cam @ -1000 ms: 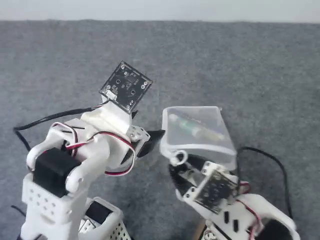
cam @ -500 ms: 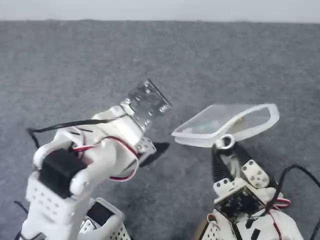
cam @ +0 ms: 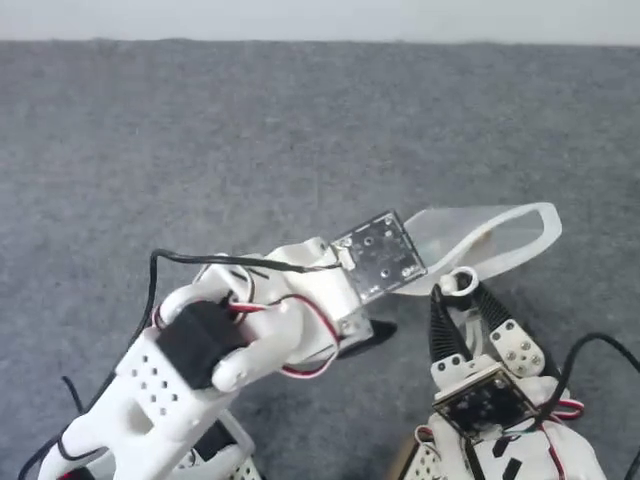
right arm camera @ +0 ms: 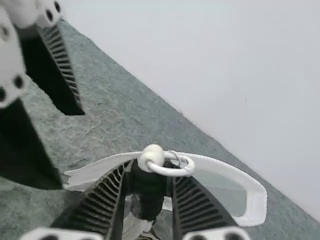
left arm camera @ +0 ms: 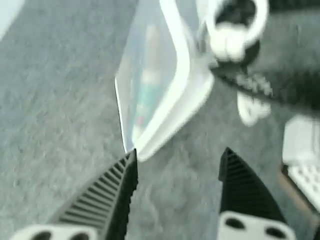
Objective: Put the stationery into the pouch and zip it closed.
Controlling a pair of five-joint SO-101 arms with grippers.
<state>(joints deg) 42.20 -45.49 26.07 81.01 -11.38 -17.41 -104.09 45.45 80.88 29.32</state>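
I had the R gripper (cam: pixel 458 292) clamped on the zip pull (right arm camera: pixel 152 156) of the clear pouch (cam: pixel 500 235), which was lifted over the grey carpet (cam: pixel 200 130). The L gripper (left arm camera: pixel 177 160) was open, jaws apart just beside a pouch corner. Stationery (left arm camera: pixel 144 85) showed blurred inside.

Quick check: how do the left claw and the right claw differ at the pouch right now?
The left claw is open with nothing between its fingers; the right claw is shut on the pouch at its zipper ring. The left claw sits by the pouch's corner without gripping it, while the right claw holds the pouch's edge. Both have black ribbed fingers and point at the pouch.
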